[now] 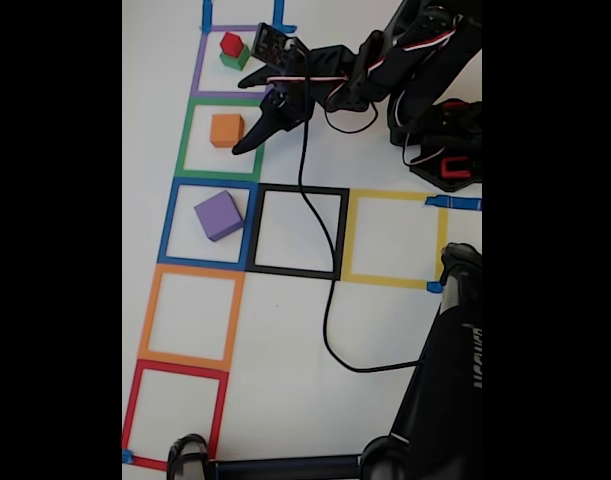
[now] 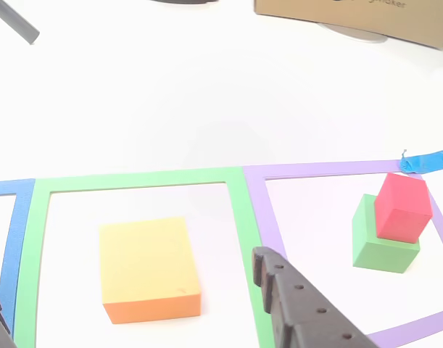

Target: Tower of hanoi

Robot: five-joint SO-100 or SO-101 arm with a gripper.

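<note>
Tool (image 1: 253, 140) hangs just right of the orange block (image 1: 226, 129) in the green square (image 1: 190, 135), not touching it; fingers parted and holding nothing, though the other view cuts off all but one dark finger (image 2: 301, 308). Red block (image 2: 402, 206) sits on green block (image 2: 381, 243) inside the purple square (image 2: 272, 225). Purple block (image 1: 218, 215) lies in the blue square (image 1: 168, 225) on the white desk (image 1: 285, 330).

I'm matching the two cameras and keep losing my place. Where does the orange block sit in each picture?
Fixed view: the orange block lies inside the green tape square, upper left, just left of the claw.
Other view: the orange block is at lower left, inside the same green tape square.
Shared landmark: the red cube stacked on the green cube in the neighbouring purple square.
</note>
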